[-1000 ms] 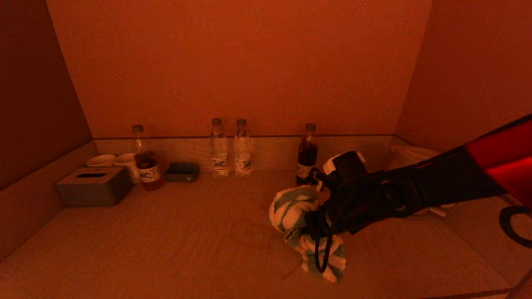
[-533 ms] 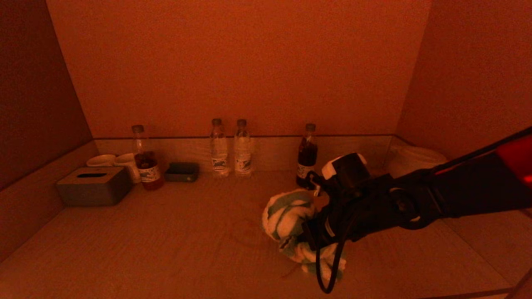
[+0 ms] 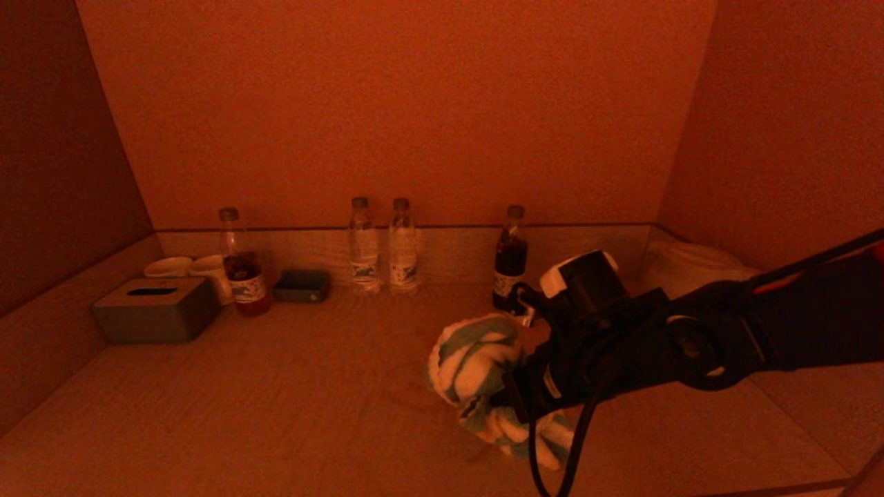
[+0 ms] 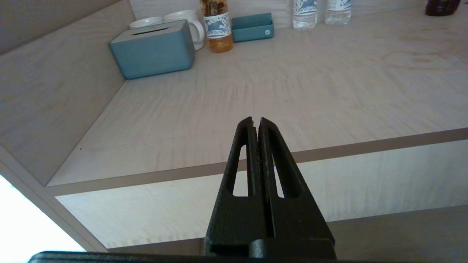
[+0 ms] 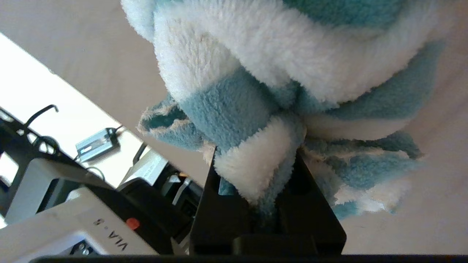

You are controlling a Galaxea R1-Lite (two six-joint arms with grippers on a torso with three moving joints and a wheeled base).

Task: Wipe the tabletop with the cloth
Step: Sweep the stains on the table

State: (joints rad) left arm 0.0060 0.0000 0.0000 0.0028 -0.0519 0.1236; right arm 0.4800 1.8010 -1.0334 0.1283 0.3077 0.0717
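Note:
A fluffy blue-and-white striped cloth (image 3: 476, 366) is bunched up on the light wooden tabletop (image 3: 276, 400), right of centre. My right gripper (image 3: 514, 397) is shut on a fold of the cloth (image 5: 278, 73) and presses it against the tabletop; its fingers (image 5: 219, 204) are mostly buried in the pile. A faint ring-shaped stain (image 3: 407, 379) lies just left of the cloth. My left gripper (image 4: 256, 122) is shut and empty, held off the table's front edge, out of the head view.
Along the back stand a tea bottle (image 3: 238, 266), two water bottles (image 3: 383, 245) and a dark bottle (image 3: 510, 255) close behind the right arm. A grey tissue box (image 3: 155, 310), two white cups (image 3: 190, 269) and a small dark tray (image 3: 302, 285) sit at the left. Walls close both sides.
My right gripper has slid the cloth to the left and a little towards the front. The bunch has been pushed closer to the ring stain.

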